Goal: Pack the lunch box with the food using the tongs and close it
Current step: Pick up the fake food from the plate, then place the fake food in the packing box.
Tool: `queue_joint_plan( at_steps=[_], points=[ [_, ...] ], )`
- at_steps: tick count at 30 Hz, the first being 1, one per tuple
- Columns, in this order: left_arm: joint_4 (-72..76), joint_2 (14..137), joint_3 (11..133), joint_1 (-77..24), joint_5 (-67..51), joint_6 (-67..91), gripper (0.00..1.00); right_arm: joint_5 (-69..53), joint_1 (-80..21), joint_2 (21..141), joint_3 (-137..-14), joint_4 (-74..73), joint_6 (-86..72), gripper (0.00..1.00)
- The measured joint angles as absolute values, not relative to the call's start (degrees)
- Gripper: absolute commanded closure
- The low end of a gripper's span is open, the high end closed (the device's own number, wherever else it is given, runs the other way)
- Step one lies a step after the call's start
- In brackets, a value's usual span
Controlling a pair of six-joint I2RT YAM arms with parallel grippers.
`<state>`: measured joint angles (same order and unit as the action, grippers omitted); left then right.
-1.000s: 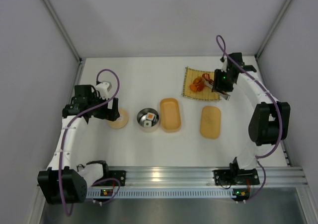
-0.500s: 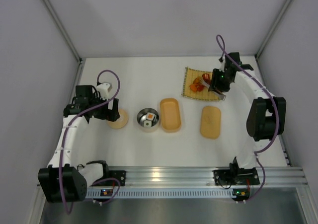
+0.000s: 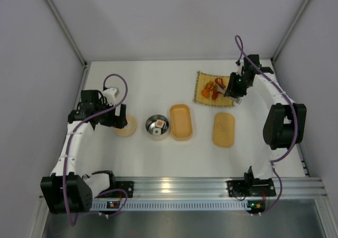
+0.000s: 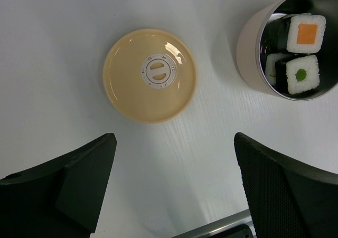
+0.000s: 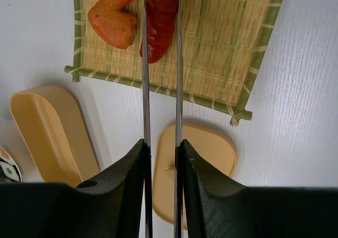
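White table [image 3: 148,85] carries everything, with our two arms rising from its 6 o'clock edge. Our left arm [image 3: 74,143] reaches toward 9 o'clock of the middle, and our right arm [image 3: 282,124] bends up toward 1 o'clock.

A bamboo mat [image 3: 205,97] with a green edge lies at 1 o'clock of the box [image 3: 181,122]. The box stands open near the table's middle. Its lid [image 3: 223,129] lies flat at 3 o'clock of it, apart from it.

A steel bowl [image 3: 158,127] sits just beside the box at 9 o'clock. A round lid [image 4: 150,75] lies at 9 o'clock of the bowl. Our left gripper [image 4: 174,185] hangs over the round lid with its jaws spread wide and nothing between them.

Our right gripper [image 5: 161,153] clamps the tongs [image 5: 178,90], both fingers pressed on the two arms. The tongs are squeezed narrow and point to 12 o'clock in the wrist view, out over the mat. A red piece [image 5: 160,16] sits between their tips and seems to touch both arms. An orange piece [image 5: 113,21] lies on the mat at 9 o'clock of the red piece, against it. Rolls [image 4: 305,33] lie in the bowl, one with an orange centre and one with a green centre.
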<state>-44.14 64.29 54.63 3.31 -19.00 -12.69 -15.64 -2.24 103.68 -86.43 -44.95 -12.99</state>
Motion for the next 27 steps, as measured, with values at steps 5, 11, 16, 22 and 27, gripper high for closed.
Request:
queue_joint_plan(
  at_steps=[5, 11, 16, 22, 27],
  points=[
    [-44.2, 64.3, 54.9, 3.3, -19.0, -12.3, 0.02, -19.5, 1.2, 102.1, -87.4, -46.8, -11.7, 1.0],
    [-44.2, 64.3, 55.4, 3.3, -19.0, -12.2, 0.02, -22.7, 2.4, 95.9, -86.5, -47.2, -10.0, 1.0],
    [-44.3, 64.3, 55.8, 3.3, -19.0, -12.1, 0.02, -25.4, 1.2, 89.7, -84.6, -46.9, -9.0, 1.0],
    [-44.4, 64.3, 56.2, 3.3, -19.0, -12.0, 0.02, -24.9, 0.9, 88.1, -82.7, -46.8, -7.8, 1.0],
    [-44.4, 64.3, 56.2, 3.3, -19.0, -12.1, 0.02, -25.4, 0.9, 88.1, -81.8, -47.1, -5.8, 1.0]
  ],
)
